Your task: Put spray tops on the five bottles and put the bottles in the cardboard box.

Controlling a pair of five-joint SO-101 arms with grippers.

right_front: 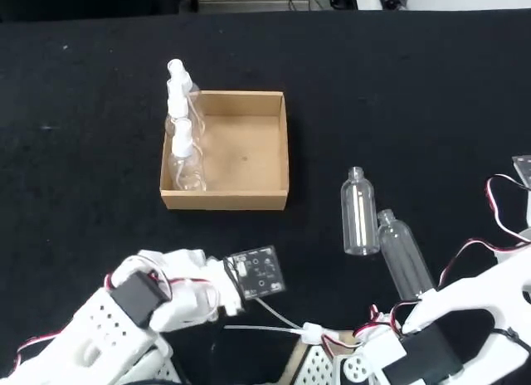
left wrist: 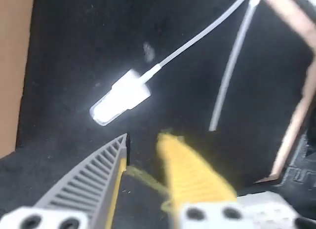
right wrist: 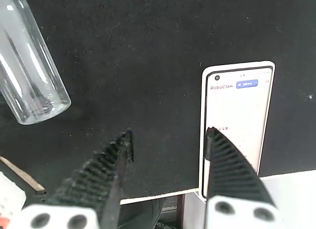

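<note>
Bottles: three with spray tops [right_front: 186,157] sit in the box [right_front: 224,201] along its left wall; two bare ones [right_front: 360,212] [right_front: 405,254] lie just beside each other on the table [right_front: 83,153], right of the box.
Spray top [left wrist: 121,96]: lies on the table near the left end effector.
Left end effector [left wrist: 143,137]: fingers nearly closed, holding nothing.
Right end effector [right wrist: 169,133]: fingers spread, holding nothing, between a bare bottle and a phone [right wrist: 237,120].

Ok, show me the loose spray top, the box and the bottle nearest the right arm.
spray top [left wrist: 121,96]: left wrist view, on its white head.
box [right_front: 224,200]: high view, on its near wall.
bottle [right_front: 406,256]: high view, on its clear body.
</note>
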